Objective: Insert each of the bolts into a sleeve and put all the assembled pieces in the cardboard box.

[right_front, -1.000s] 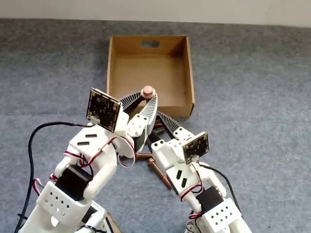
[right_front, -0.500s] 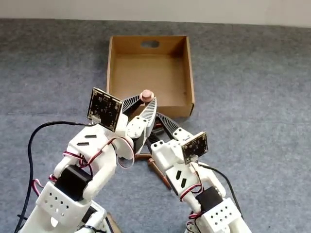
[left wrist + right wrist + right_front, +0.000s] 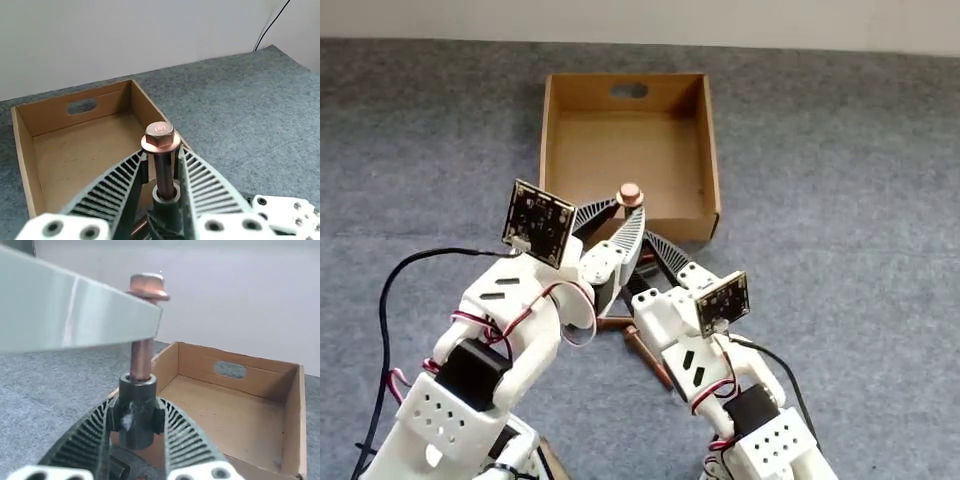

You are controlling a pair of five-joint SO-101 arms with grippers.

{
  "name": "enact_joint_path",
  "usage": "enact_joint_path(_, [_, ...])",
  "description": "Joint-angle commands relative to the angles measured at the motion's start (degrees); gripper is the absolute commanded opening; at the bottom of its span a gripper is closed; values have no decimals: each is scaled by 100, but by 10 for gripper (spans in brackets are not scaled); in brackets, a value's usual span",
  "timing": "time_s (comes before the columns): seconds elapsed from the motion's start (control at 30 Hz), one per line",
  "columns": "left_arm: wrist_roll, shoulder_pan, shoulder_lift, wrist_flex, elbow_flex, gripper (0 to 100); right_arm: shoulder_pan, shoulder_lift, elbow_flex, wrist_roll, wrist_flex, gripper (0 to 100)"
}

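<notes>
Letting go of copper bolt's shank: left pincer [image 3: 161, 152], opening. Right pincer [image 3: 135, 409] clamped on black sleeve [image 3: 136, 390]; bolt tip sits in sleeve mouth. Both over cardboard box [image 3: 552, 140], near edge. Loose bolt [image 3: 650, 358] on tabletop [image 3: 840, 300].

- The cardboard box [image 3: 544, 140] is open from above, and its brown floor lies free between the four walls.
- Just at the near wall of the box, the left gripper [image 3: 625, 207] and the right gripper [image 3: 135, 409] stand crowded together. The left one lets go of the bolt [image 3: 628, 193], the right one clamps the sleeve [image 3: 136, 390], and both block this way.
- The grey table [image 3: 820, 150] on both sides of the box gives wide room.
- Loose brown pieces [image 3: 650, 360] lie further on the near side of the box, between the arms.
</notes>
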Motion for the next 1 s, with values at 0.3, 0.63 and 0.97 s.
enact_joint_path(0.3, [-53, -75, -4, 1363, -681, 112, 75, -75, -13, -44, -154, 6])
enact_joint_path(0.63, [-246, -127, -57, 2347, -1138, 112, 75, -75, -4, -44, -154, 6])
enact_joint_path(0.97, [-1556, -1666, -31, 3341, -1763, 2, 66, -75, -4, -44, -127, 6])
